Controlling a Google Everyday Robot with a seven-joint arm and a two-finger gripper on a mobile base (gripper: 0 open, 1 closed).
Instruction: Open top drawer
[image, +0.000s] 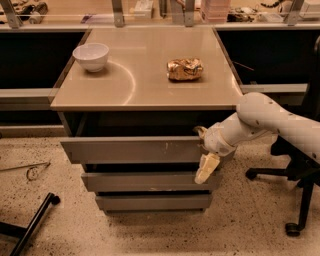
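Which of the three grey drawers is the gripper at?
The top drawer, the widest and tallest, sticking out farthest. The gripper sits at its right end; the middle drawer and bottom drawer lie below it.

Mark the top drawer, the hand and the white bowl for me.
top drawer (130, 150), camera view, middle of its grey front.
hand (205, 150), camera view, at the drawer front's right end.
white bowl (91, 62), camera view, on its outer wall.
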